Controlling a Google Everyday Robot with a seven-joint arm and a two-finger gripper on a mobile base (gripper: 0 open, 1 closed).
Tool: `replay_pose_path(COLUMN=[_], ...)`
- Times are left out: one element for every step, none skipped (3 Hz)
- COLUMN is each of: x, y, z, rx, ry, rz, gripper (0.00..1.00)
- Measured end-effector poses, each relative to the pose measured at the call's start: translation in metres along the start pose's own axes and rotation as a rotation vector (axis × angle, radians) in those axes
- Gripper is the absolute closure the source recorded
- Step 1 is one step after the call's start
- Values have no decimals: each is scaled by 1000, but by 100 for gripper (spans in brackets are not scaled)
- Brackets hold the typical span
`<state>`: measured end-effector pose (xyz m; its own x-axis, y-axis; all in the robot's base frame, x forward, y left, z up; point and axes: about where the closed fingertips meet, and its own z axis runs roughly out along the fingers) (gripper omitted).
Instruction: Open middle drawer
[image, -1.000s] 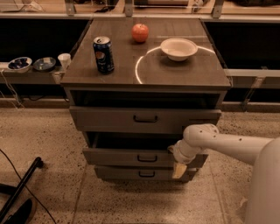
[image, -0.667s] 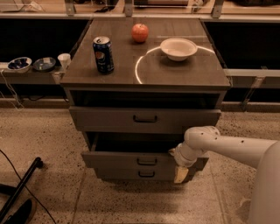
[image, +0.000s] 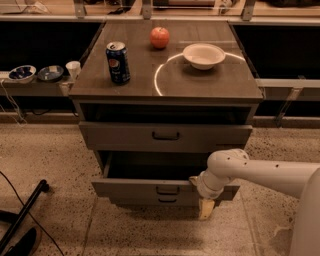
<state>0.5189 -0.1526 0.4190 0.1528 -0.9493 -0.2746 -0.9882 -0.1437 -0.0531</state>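
The middle drawer (image: 135, 188) of the grey-brown cabinet is pulled well out, and its dark inside shows behind the front. Its small black bar handle (image: 166, 190) sits at the centre of the front. My gripper (image: 204, 196) is at the right end of this drawer's front, on the white arm (image: 265, 172) that comes in from the right. It is against the front's top edge and reaches down over the front. The top drawer (image: 115, 136) sits above it. The bottom drawer (image: 145, 201) shows as a thin strip below it.
On the cabinet top stand a Pepsi can (image: 118, 62), a red apple (image: 159, 37) and a white bowl (image: 203, 55). A low shelf at the left holds two small bowls (image: 22, 73) and a cup (image: 73, 69). A black pole (image: 22, 215) lies on the floor at the lower left.
The middle drawer has slid further out towards the camera, and its dark opening is wider. My gripper has moved out with the drawer front.
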Motion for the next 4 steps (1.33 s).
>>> replay_pose_path(x=[-9,-16,-19,-20], y=[11,20,25,34], z=[0,-2,-2,-2], rx=[-19,-49,-71,-101], ry=[-8,-33,-50,-65], rz=[-12,-7,0,7], gripper=[17,17,17,18])
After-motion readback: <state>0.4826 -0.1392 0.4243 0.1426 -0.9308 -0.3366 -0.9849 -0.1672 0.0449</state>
